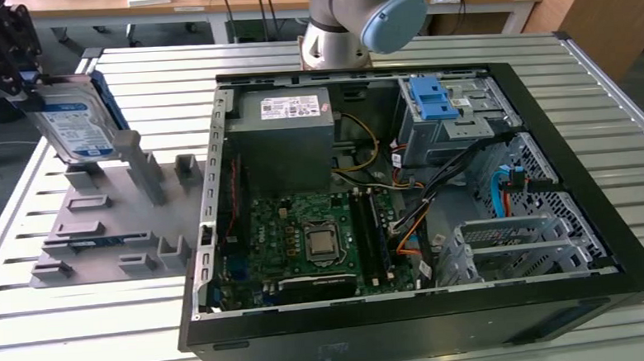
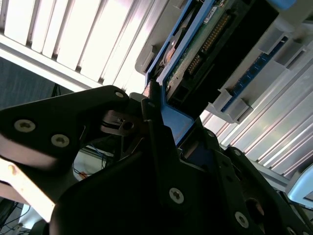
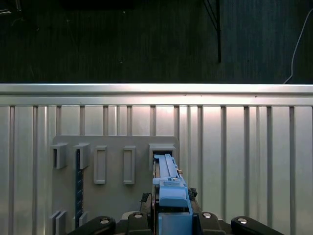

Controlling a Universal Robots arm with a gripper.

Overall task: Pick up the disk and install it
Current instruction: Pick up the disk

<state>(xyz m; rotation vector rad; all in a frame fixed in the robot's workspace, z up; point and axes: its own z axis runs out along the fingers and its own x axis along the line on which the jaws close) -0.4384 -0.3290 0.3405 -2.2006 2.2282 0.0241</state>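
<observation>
From my station, the gripper [image 1: 22, 87] sits far over on the exterior view's left, clamped on the top edge of the disk [image 1: 74, 127]. The disk hangs upright beneath it, with its blue-and-white label facing the camera and its blue bracket showing along the far edge. The disk's lower end is right at the back of the grey plastic holder [image 1: 104, 233], beside one of the holder's tall uprights. I cannot tell whether it has cleared the slot or is seated in it.

In the first wrist view I look straight down the disk's thin blue edge, which lines up with the end slot of the holder. The neighbouring pockets sit in a row alongside. In the second wrist view the black fingers [image 2: 155, 132] press against the blue bracket. Past them I see the drive's green circuit board and its connector pins.

The holder rests on a slatted aluminium table [image 1: 88, 342]. The open computer case [image 1: 364, 344] lies flat on the same table, well apart from the disk, towards the exterior view's right. Inside it I make out the grey power supply [image 1: 286, 120], the green motherboard [image 1: 302, 223], and a silver drive cage [image 1: 468, 119] with a blue latch [image 1: 437, 100] in the far corner. The arm [image 1: 363, 13] rises just behind the case
</observation>
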